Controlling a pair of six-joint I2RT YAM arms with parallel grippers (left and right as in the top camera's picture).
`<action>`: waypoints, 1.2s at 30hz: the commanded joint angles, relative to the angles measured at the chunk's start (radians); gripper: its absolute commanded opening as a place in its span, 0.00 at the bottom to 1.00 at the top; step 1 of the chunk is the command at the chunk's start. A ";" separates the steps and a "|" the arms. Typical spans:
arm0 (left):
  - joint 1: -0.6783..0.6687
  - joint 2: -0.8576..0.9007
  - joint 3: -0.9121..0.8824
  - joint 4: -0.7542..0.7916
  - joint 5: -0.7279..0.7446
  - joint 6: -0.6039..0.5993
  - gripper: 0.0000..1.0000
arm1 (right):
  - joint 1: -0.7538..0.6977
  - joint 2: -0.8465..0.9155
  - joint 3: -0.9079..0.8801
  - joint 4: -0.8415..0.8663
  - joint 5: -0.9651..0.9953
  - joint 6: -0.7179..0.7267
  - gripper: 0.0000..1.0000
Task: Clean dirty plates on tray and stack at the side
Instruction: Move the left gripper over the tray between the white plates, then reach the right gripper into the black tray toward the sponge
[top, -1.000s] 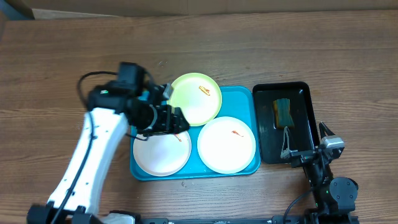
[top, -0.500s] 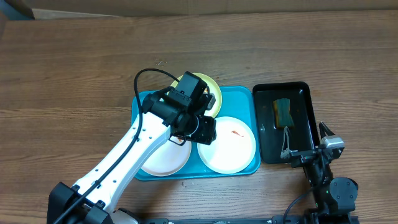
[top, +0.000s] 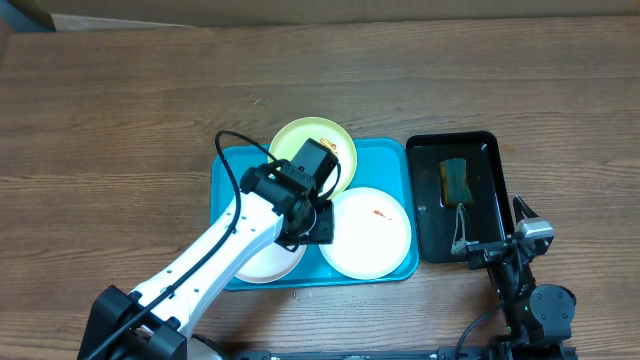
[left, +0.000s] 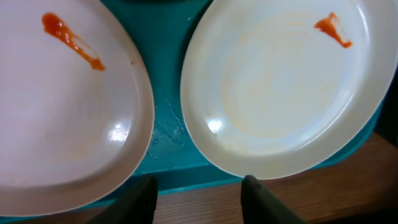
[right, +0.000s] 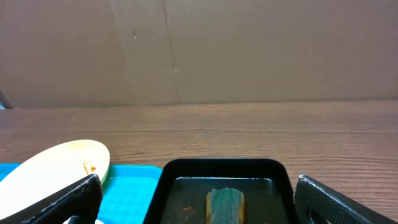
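The turquoise tray (top: 392, 160) holds three plates. A yellow-green plate (top: 318, 146) lies at the back, overhanging the far rim. One white plate (top: 372, 235) is at the front right and another white plate (top: 262, 264) at the front left, half hidden by my left arm. Each shows a small red smear. My left gripper (top: 316, 226) hovers over the gap between the two white plates. In the left wrist view its dark fingers (left: 140, 200) stand apart over the tray's near rim (left: 186, 182), with nothing between them. My right gripper (right: 199, 190) is wide open, raised beside the black tray.
A narrow black tray (top: 487, 190) lies right of the turquoise one with a green-and-yellow sponge (top: 455, 180) inside. Bare wooden table (top: 120, 110) spreads to the left and behind. A cardboard wall (right: 199, 50) closes off the far side.
My left arm has swung right, from over the left white plate to the gap between the two white plates, and its jaws have narrowed. The right arm has not moved.
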 joint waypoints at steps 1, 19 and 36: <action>-0.021 0.005 -0.046 0.031 -0.027 -0.102 0.41 | -0.003 -0.010 -0.011 0.005 -0.002 -0.006 1.00; -0.132 0.006 -0.126 0.109 -0.073 -0.145 0.40 | -0.003 -0.010 0.002 0.012 -0.121 0.171 1.00; -0.131 0.011 -0.177 0.159 -0.103 -0.261 0.39 | -0.003 0.745 0.767 -0.433 -0.024 0.147 1.00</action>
